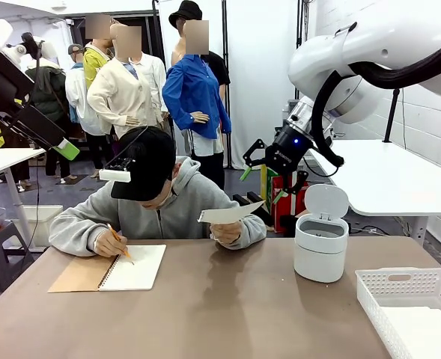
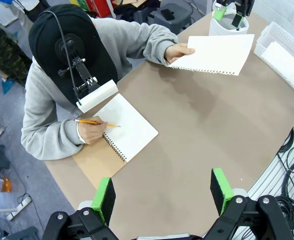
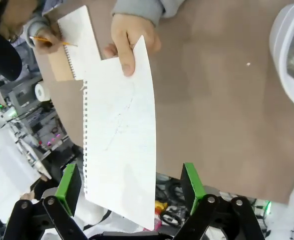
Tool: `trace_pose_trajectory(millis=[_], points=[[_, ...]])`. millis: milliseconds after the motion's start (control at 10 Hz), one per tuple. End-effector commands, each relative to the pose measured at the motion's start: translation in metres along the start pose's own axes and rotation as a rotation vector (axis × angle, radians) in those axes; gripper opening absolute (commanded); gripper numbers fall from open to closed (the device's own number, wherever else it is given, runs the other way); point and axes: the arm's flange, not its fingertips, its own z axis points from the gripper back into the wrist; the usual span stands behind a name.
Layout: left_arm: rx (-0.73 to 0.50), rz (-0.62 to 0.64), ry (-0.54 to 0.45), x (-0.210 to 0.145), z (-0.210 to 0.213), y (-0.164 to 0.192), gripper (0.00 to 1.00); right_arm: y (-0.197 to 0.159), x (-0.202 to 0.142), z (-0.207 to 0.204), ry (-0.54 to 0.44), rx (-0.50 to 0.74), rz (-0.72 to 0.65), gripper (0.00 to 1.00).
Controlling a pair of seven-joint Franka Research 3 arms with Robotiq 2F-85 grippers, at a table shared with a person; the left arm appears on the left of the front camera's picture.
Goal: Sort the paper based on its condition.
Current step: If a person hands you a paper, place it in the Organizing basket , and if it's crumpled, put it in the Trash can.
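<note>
Handover step: the person's hand (image 3: 129, 42) holds the paper (image 3: 119, 140) out toward the spread, empty fingers of the right hand (image 3: 129, 181) — next, move in and close on the sheet's free edge — gently.

Right arm reaching in high from the right side, elbow bent, wrist angled down; right gripper (image 1: 269, 166) raised above the far table edge, jaws spread wide, green pads (image 3: 69, 181) well apart, nothing between them. Left gripper (image 2: 161, 192) hovering high, pointing down, jaws likewise parted and empty.
</note>
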Motion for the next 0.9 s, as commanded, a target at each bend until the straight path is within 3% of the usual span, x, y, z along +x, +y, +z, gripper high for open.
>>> trace_pose_trajectory(millis=[0,100,200,400,800], points=[[0.002,0.001,0.001,0.000,0.000,0.000,1.00,-0.003,0.006,0.000,0.068,0.023,-0.001,1.00],[0.002,0.001,0.001,0.000,0.000,0.000,1.00,-0.004,0.002,0.013,-0.029,-0.065,0.141,1.00],[0.002,0.001,0.001,0.000,0.000,0.000,1.00,-0.003,0.002,-0.004,0.025,0.007,-0.010,1.00],[0.002,0.001,0.001,0.000,0.000,0.000,1.00,-0.005,0.002,0.000,0.012,-0.015,0.035,1.00],[0.002,0.001,0.001,0.000,0.000,0.000,1.00,-0.019,0.021,-0.019,0.187,0.084,-0.036,1.00]])
